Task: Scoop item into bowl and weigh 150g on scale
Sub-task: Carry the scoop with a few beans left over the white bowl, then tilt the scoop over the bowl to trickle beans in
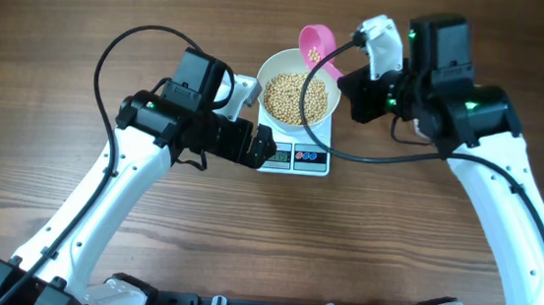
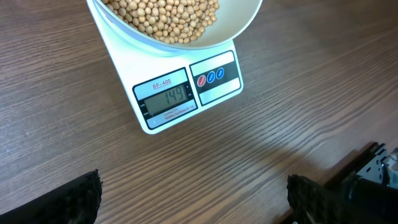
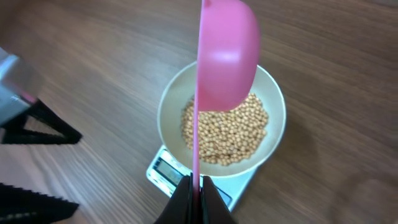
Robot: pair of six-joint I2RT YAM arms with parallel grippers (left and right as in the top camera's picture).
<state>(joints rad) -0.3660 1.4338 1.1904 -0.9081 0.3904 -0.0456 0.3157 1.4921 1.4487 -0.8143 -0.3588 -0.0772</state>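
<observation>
A white bowl (image 1: 264,81) with a heap of tan beans (image 1: 299,98) stands on the white scale (image 1: 296,159). The scale's display (image 2: 165,97) reads 149. My right gripper (image 1: 348,75) is shut on the handle of a pink scoop (image 1: 316,44). The scoop hangs over the bowl's far rim with a few beans in it. In the right wrist view the scoop (image 3: 227,53) hovers above the bowl (image 3: 166,106) and beans (image 3: 227,127), its thin handle pinched at my right gripper (image 3: 198,190). My left gripper (image 2: 196,199) is open and empty, well above the table just before the scale (image 2: 180,93).
A black cable (image 1: 307,88) from the right arm loops across the bowl and past the scale's right side. The left arm (image 3: 25,118) shows at the left edge of the right wrist view. Bare wooden table (image 1: 72,184) lies all round.
</observation>
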